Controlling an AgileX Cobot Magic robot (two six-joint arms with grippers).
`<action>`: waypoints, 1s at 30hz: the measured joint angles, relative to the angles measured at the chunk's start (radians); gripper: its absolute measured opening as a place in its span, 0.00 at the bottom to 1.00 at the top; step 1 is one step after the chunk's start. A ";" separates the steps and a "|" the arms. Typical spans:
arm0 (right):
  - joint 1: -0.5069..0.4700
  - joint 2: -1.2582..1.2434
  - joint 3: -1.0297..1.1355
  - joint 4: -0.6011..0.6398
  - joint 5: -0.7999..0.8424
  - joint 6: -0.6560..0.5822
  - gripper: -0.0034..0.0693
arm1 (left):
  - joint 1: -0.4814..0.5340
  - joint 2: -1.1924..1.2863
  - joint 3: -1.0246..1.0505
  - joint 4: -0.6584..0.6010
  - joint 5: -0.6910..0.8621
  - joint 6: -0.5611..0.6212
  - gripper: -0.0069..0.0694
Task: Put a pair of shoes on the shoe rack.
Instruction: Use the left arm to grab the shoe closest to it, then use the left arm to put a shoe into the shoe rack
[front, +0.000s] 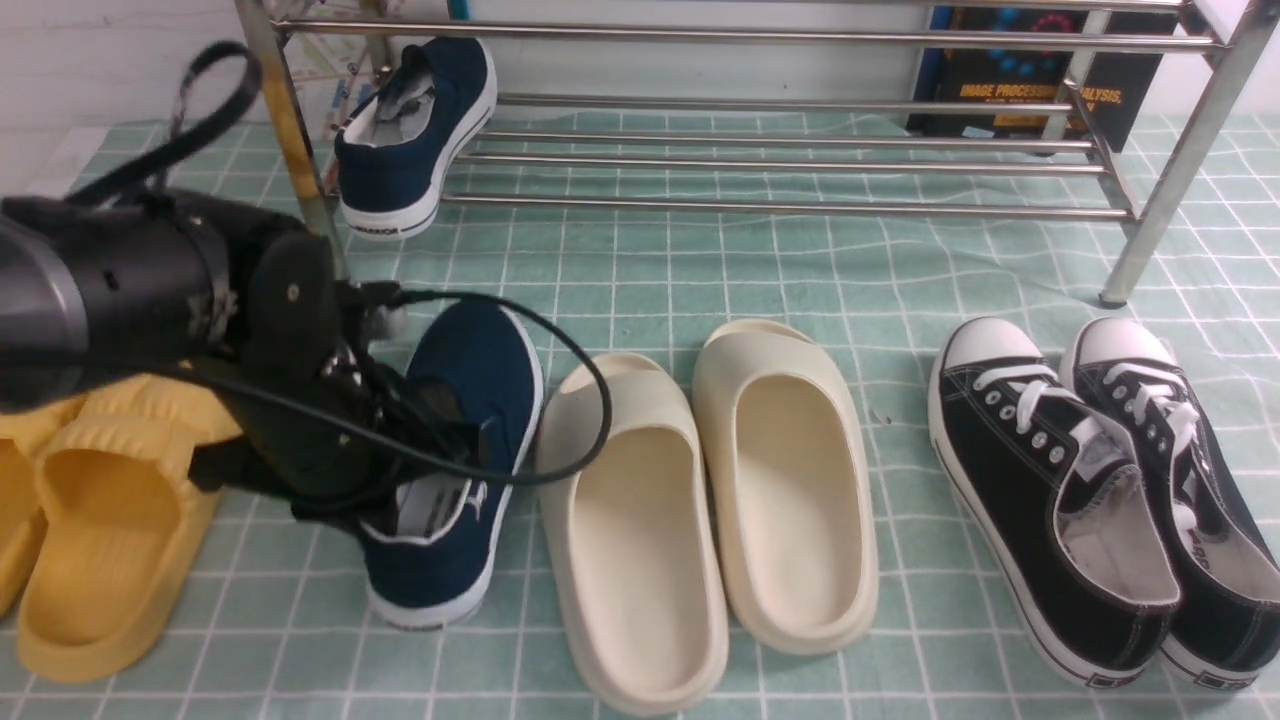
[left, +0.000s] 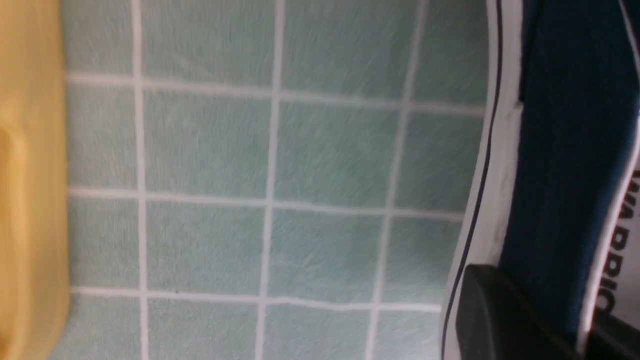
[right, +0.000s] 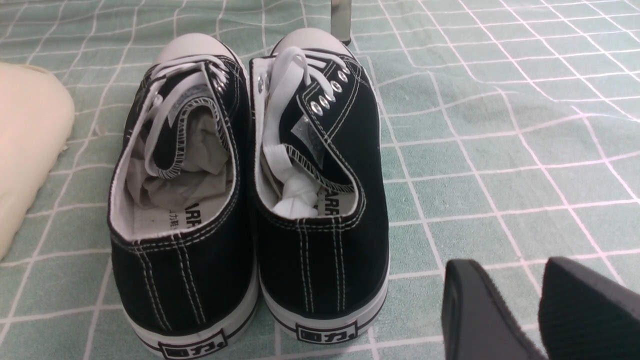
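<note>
My left arm (front: 150, 290) reaches low over the green checked cloth (front: 800, 270) to the navy shoe (front: 480, 360), which rests there between the yellow slippers (front: 90, 530) and the cream slippers (front: 700, 510). My left gripper (left: 555, 330) straddles that shoe's side wall. One finger sits outside by the white sole band and the other is just visible on the inner side. I cannot tell whether they press the wall. The second navy shoe (front: 420, 130) sits on the lower rails at the left end of the shoe rack (front: 780, 208), heel towards me and hanging over the front rail. My right gripper (right: 515, 272) hovers just behind the heels of the black sneakers (right: 310, 250), fingers a narrow gap apart, holding nothing.
</note>
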 joint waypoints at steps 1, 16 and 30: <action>0.000 0.000 0.000 0.000 0.000 0.000 0.38 | 0.000 0.001 -0.042 0.000 0.011 0.011 0.09; 0.000 0.000 0.000 0.000 0.000 0.000 0.38 | 0.000 0.365 -0.669 0.045 0.128 0.048 0.09; 0.000 0.000 0.000 0.000 0.000 0.000 0.37 | 0.000 0.686 -1.146 0.181 0.229 0.048 0.09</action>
